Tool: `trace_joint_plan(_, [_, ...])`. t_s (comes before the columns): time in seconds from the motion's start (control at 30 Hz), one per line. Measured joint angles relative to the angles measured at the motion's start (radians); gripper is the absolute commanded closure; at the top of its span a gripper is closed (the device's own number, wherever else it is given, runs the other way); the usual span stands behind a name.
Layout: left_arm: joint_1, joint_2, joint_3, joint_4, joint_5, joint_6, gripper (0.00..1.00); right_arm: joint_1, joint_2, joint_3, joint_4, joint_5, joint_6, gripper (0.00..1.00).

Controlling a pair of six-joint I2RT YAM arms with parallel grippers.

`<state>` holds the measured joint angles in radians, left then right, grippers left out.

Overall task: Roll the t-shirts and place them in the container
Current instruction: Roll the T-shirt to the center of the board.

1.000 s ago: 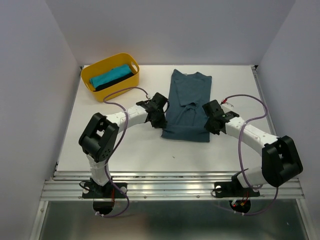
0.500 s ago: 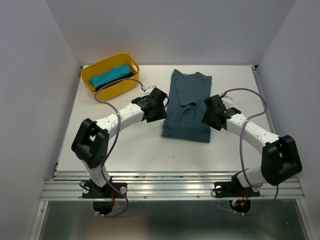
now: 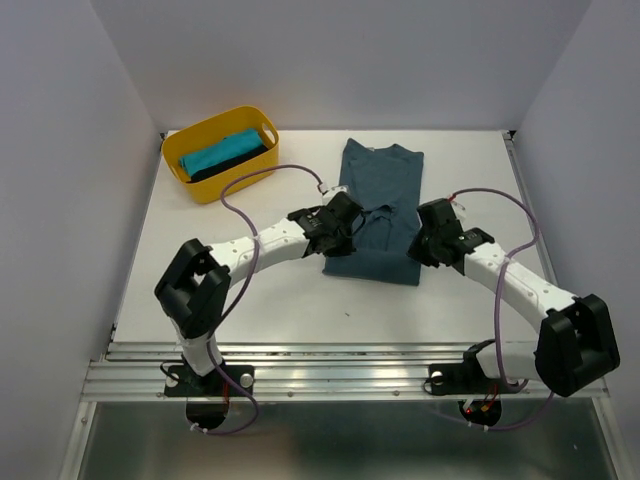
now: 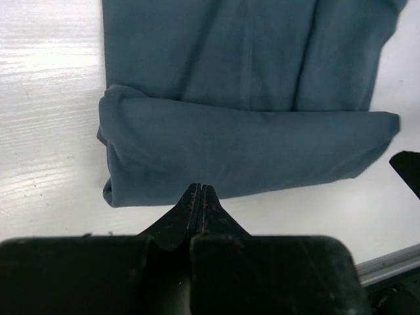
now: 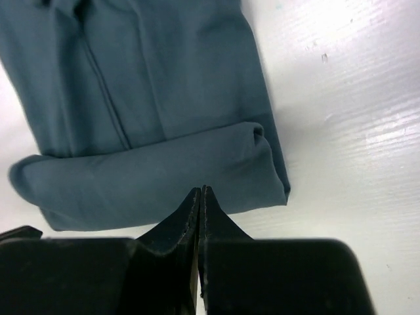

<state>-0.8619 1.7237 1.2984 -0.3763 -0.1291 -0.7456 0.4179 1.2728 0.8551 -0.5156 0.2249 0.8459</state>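
Note:
The slate-blue t-shirt [image 3: 380,195] lies flat at the table's middle, collar toward the back, sleeves folded in. Its near hem is turned over into a thick fold, seen in the left wrist view [image 4: 243,147] and the right wrist view [image 5: 151,180]. My left gripper [image 3: 343,232] is over the shirt's left near part. It is shut and empty, tips [image 4: 199,188] at the fold's near edge. My right gripper [image 3: 428,250] is at the shirt's right near part. It is shut and empty, tips [image 5: 200,190] at the fold's edge. The turquoise t-shirt [image 3: 218,152] and the black t-shirt [image 3: 240,163] lie rolled in the basket.
The yellow plastic basket [image 3: 176,160] stands at the back left of the white table. Purple cables loop above both arms. A metal rail [image 3: 340,365] runs along the near edge. Grey walls close in the left, right and back.
My left gripper has swung right, from beside the shirt's left edge to over its near left part. My right gripper has risen slightly.

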Motion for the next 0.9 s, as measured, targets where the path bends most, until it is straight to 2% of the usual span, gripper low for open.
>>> trace_joint_plan(0.27, [0.022,0.113,0.003,0.023,-0.006,0.027,1.0,0.0,0.122,-0.02,0.017,-0.016,-0.005,0.95])
trace_joint_plan(0.57, [0.09,0.125,-0.049,0.088,-0.002,0.051,1.0,0.0,0.298,0.025,0.074,0.012,-0.028,0.96])
trace_joint_plan(0.7, [0.109,0.126,-0.049,0.088,-0.002,0.072,1.0,0.0,0.286,0.055,0.056,0.012,-0.046,0.95])
trace_joint_plan(0.9, [0.13,0.123,-0.045,0.067,-0.002,0.103,1.0,0.0,0.139,0.114,0.026,0.003,-0.064,0.96])
